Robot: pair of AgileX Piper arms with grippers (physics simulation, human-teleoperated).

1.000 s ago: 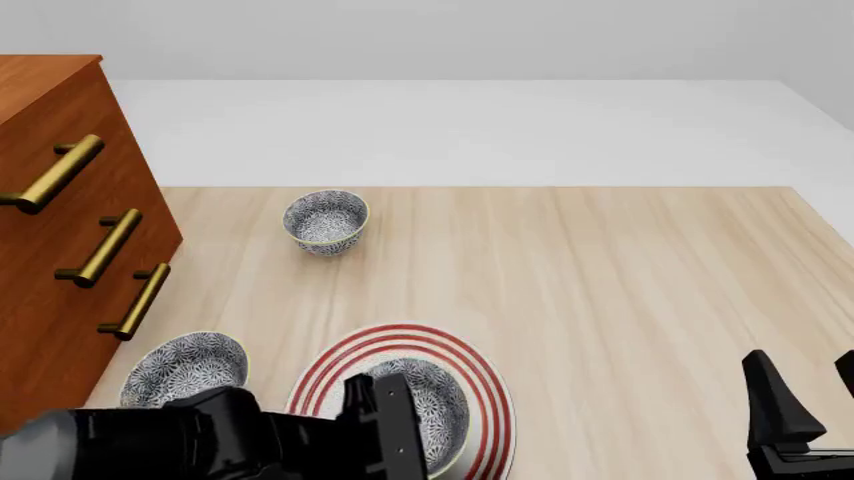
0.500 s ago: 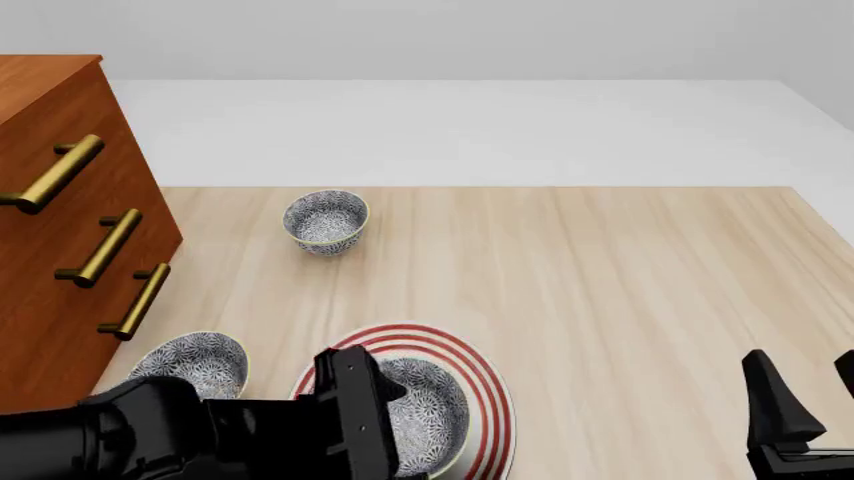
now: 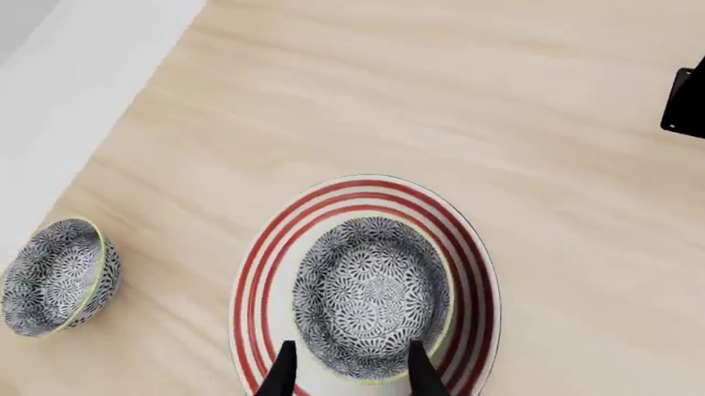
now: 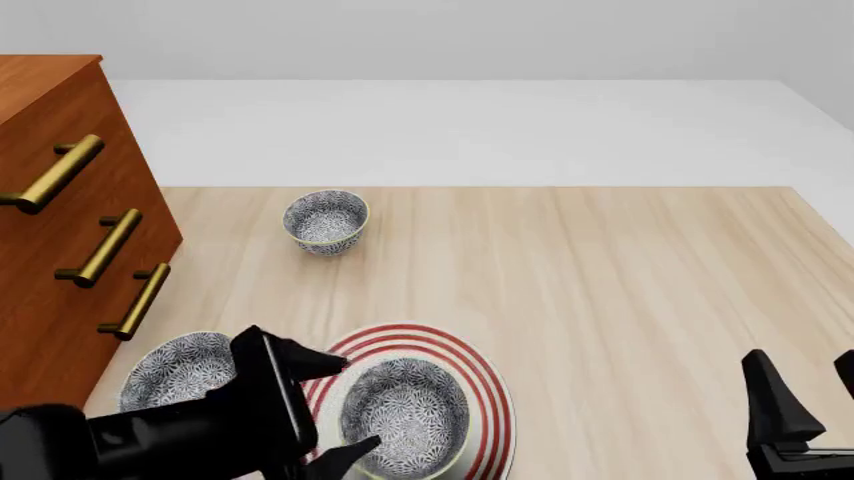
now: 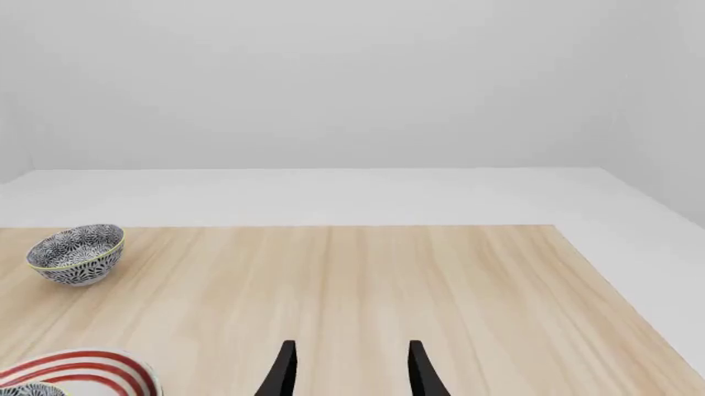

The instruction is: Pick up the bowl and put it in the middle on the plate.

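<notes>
The blue-and-white bowl (image 4: pixel 404 415) (image 3: pixel 375 297) sits upright about in the middle of the red-ringed white plate (image 4: pixel 491 392) (image 3: pixel 474 272). My left gripper (image 4: pixel 334 410) (image 3: pixel 352 378) is open just left of the bowl, one finger on each side of its near rim, holding nothing. At the table's near right edge my right gripper (image 4: pixel 809 395) (image 5: pixel 350 371) stands open and empty. The right wrist view catches the plate's edge (image 5: pixel 82 367) and a sliver of the bowl (image 5: pixel 28 389).
A look-alike bowl (image 4: pixel 326 220) (image 3: pixel 55 276) (image 5: pixel 78 253) stands at the far left of the table. Another (image 4: pixel 180 368) sits left of the plate, next to the wooden drawer cabinet (image 4: pixel 67 230) with brass handles.
My left arm has swung back to the left off the bowl, uncovering the bowl and plate. The bowl stays on the plate. The right gripper has not moved.
</notes>
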